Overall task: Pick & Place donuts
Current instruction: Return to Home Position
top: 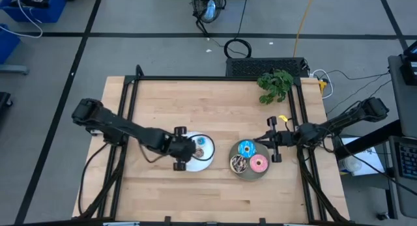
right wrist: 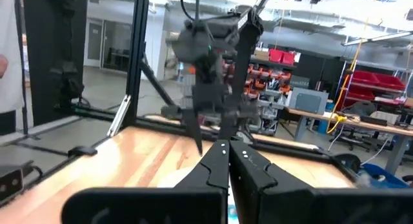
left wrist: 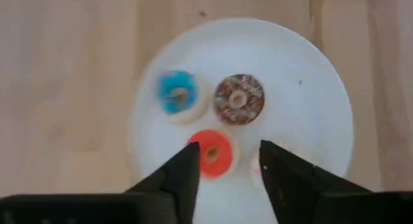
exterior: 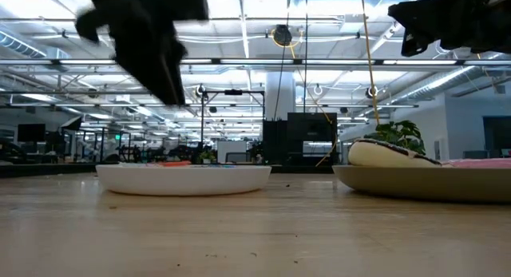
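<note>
Left end effector fingers apart, pointing down; right end effector fingers seemingly together.

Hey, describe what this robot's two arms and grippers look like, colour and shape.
Both arms are black, built of slim jointed links. The left arm and right arm each end in a short cross bar; the left one's ends look black. The left gripper and right gripper have matte black fingers, tapering like wedges. No markings are readable.
</note>
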Controlling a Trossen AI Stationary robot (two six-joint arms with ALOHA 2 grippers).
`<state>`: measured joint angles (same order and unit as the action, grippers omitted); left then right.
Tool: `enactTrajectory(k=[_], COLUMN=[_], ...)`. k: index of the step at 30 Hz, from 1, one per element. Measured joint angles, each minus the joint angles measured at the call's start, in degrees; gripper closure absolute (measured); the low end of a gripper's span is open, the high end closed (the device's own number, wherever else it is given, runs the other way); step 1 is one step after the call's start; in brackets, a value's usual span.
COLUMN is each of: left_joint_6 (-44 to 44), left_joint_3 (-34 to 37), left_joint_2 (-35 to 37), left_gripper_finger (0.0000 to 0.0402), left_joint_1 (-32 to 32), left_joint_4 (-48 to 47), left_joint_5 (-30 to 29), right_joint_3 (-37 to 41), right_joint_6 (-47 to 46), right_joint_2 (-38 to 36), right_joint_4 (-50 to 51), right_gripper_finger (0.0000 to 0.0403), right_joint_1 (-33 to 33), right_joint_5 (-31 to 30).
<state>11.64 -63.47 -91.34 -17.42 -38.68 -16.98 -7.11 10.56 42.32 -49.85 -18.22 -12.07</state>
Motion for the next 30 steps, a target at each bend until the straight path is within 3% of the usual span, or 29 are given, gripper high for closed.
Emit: enactTrajectory(k=[6,11,16,19,25,30], left_joint_6=[-2.52,-0.98,-2.76,-4.02,-18.41,-22.90], left_joint_3=[-4.07,4.21,20.24,28.31,39.33,42.40], left_joint_2=[13.06,32.02,52.33,60.61,67.57,71.23], left_gripper_finger=[0.0318,0.0391,0.0392,0.0397,0.0398,0.0399], left_joint_1=[-3.13,-3.50,-3.21,-1.58,3.72,8.26], left_joint_4=[-12.77,-8.17,5.85,13.29,29.29,29.58], left_joint_5=[-5.81,-8.25,-10.47,-13.36,-11.99,-7.01], right_joint_3=[0.00,0.00,0.00,0.00,-0.10,-0.68], right_joint_6=[0.81,2.35,5.24,5.26,1.25,-1.53], right_joint_2=[-4.08,-9.22,-15.16,-18.42,-23.30,-26.38], right_joint_4=[1.89,6.93,14.83,19.11,22.67,26.62], right_gripper_finger=[0.0403,0.0403,0.0403,0.0403,0.0403,0.0403], right_joint_1=[0.01,-0.39,-0.32,0.75,7.55,13.43], right_joint_5=[-5.88,-4.40,-4.26,-4.04,7.74,7.86])
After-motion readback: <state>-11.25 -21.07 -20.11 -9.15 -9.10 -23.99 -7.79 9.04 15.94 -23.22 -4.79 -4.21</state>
